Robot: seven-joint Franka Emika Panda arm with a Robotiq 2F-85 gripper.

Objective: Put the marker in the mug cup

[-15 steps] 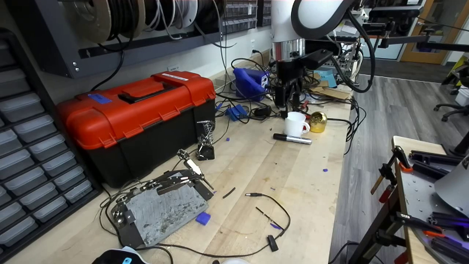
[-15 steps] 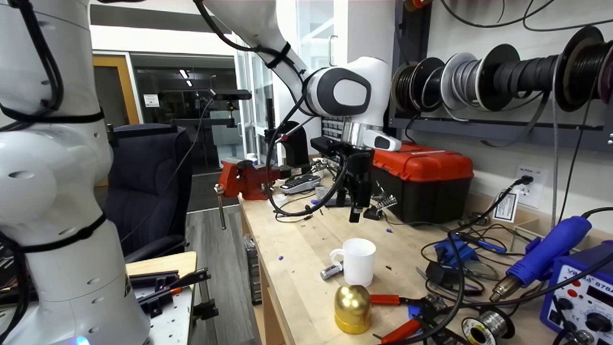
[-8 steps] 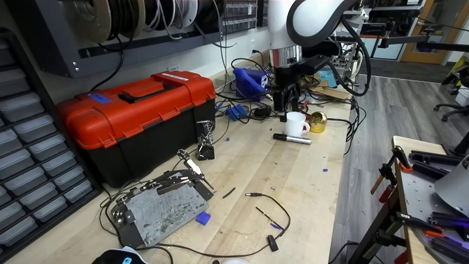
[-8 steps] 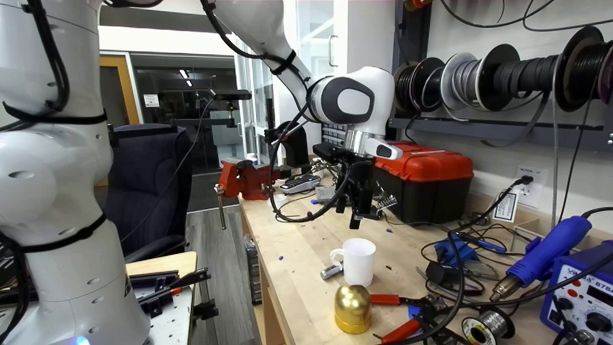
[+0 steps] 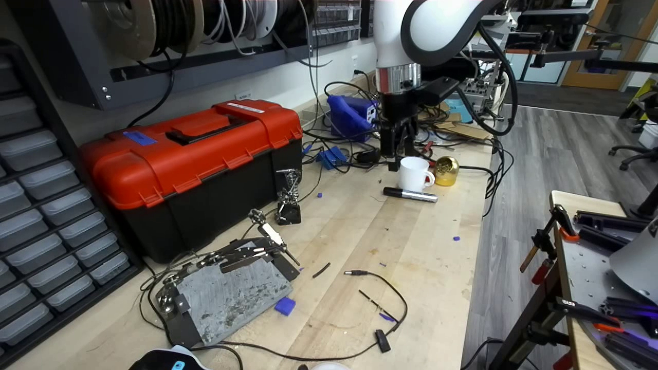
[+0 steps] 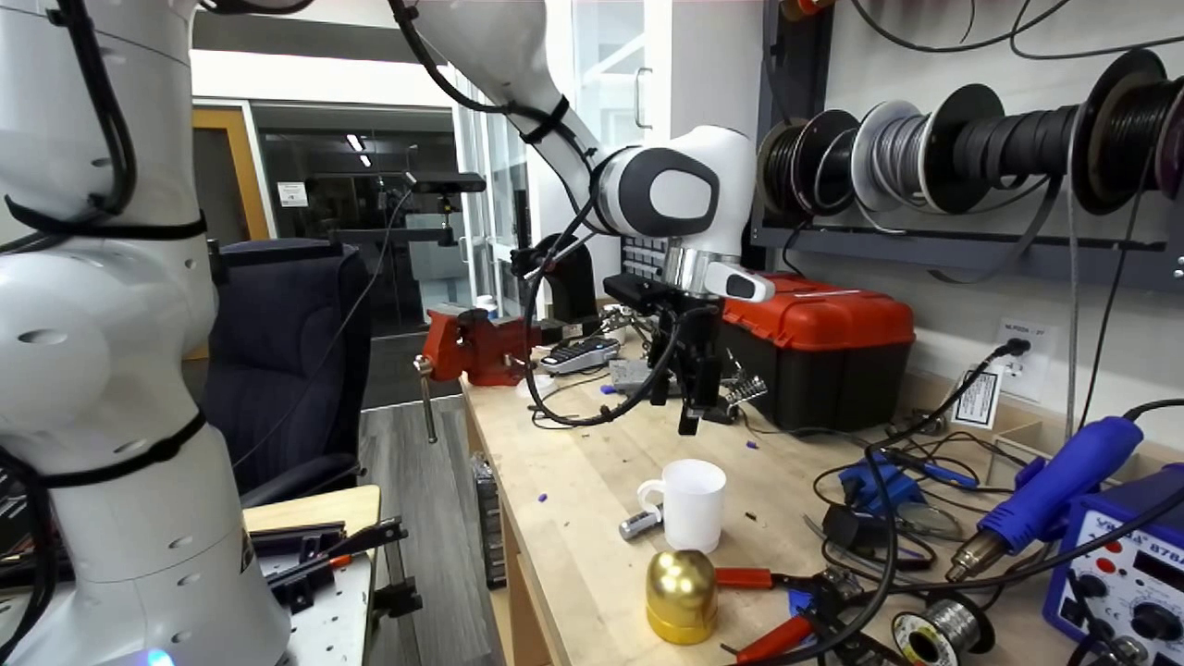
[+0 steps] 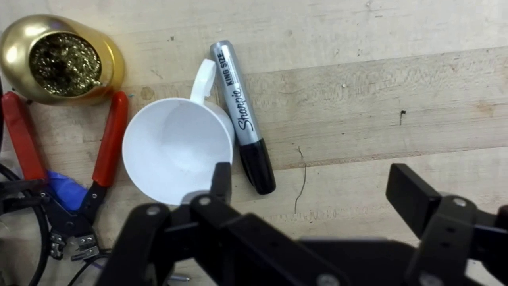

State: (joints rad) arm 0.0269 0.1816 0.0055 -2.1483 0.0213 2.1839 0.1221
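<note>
– Where's the marker (image 7: 243,115)?
– Lying flat on the surface (image 7: 357,99), outside and just beside the upright white mug cup (image 7: 174,143)
– And the end effector (image 7: 311,188)?
– Hanging released above the surface, near the mug cup, its jaws spread wide apart

A red-lidded black toolbox (image 5: 200,177) stands on the table (image 5: 432,246) in both exterior views, with cable spools (image 6: 971,139) higher up. A gold pot (image 7: 111,59) holding metallic wool (image 7: 65,65) sits just beside red-handled pliers (image 7: 90,200). In an exterior view, a silver wire spool (image 6: 953,622) lies near a blue control unit (image 6: 1124,587); a red vise (image 6: 476,347) stands farther off.
</note>
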